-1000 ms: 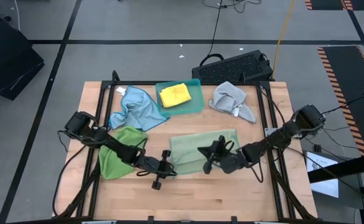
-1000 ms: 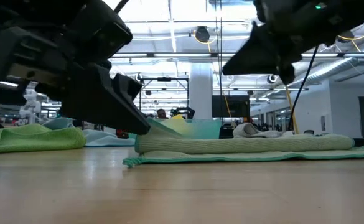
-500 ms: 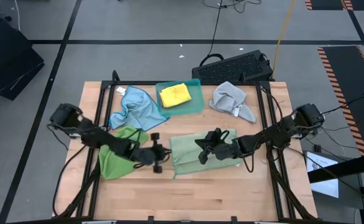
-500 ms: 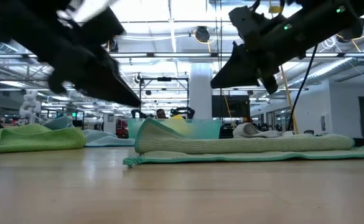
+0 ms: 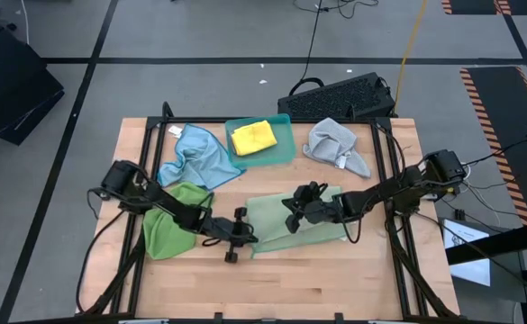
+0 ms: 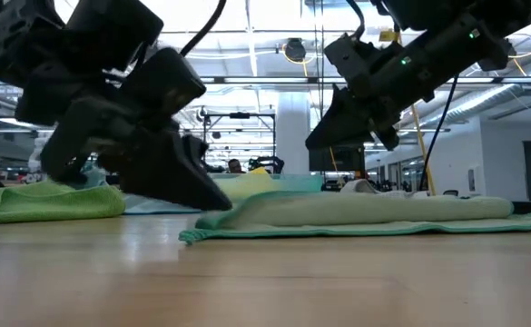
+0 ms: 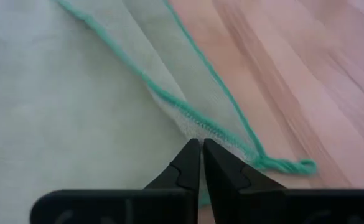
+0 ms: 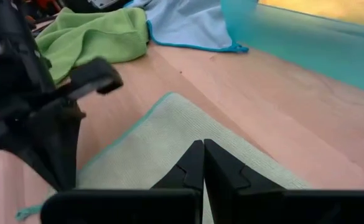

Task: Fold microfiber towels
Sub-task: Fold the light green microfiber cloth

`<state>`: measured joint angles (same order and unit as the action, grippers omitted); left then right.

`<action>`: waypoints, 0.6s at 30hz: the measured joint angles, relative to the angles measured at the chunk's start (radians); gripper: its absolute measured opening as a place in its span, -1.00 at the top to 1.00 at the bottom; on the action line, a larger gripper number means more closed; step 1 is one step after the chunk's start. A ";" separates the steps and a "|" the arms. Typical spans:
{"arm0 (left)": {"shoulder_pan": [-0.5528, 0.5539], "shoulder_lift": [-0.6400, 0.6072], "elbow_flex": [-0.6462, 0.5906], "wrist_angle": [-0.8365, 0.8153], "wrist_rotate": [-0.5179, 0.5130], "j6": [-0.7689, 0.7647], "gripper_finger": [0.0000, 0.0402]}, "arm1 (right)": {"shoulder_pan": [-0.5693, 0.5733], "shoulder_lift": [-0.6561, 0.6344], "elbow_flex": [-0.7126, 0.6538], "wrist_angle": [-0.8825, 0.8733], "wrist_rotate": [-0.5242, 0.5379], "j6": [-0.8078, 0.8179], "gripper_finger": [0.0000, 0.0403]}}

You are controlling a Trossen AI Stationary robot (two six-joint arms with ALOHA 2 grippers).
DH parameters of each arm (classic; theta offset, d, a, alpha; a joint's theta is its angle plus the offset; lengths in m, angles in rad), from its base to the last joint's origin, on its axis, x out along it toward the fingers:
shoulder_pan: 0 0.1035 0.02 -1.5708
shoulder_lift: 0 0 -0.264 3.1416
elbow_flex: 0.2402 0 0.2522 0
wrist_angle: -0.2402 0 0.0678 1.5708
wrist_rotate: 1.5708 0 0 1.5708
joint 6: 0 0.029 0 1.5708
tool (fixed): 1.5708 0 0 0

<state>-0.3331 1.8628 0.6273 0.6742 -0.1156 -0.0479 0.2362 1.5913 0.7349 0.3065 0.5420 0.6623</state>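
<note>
From above, the teal tray (image 5: 281, 148) held a yellow towel (image 5: 253, 137). Left gripper (image 5: 242, 238) sat pinched shut at the pale green towel (image 5: 286, 216)'s near-left corner; right gripper (image 5: 292, 212) hovered shut over it. Low down, that towel (image 6: 365, 213) lay folded flat on the table (image 6: 265, 282). Left wrist cam: fingertips (image 7: 191, 163) together, touching its stitched hem (image 7: 188, 115). Right wrist cam: closed fingers (image 8: 197, 163) well above the cloth.

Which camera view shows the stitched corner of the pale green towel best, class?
The left wrist view: the pale green towel fills it, its teal-stitched corner just past the shut left gripper. The high view shows the whole towel small, the low view only its layered edge, and the right wrist view a different corner.
</note>
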 joint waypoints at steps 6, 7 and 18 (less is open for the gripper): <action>-0.036 0.027 0.000 0.031 0.022 0.020 0.87 | -0.022 0.011 0.000 0.027 -0.037 0.010 0.99; -0.043 0.019 0.000 0.020 0.022 0.032 0.87 | -0.022 0.016 0.000 0.029 -0.049 0.020 0.99; -0.066 -0.126 0.001 -0.077 -0.082 0.104 0.87 | -0.021 0.085 0.000 0.079 -0.166 0.060 0.99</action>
<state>-0.3988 1.7364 0.6281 0.5972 -0.1981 0.0561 0.2155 1.6764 0.7345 0.3851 0.3762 0.7219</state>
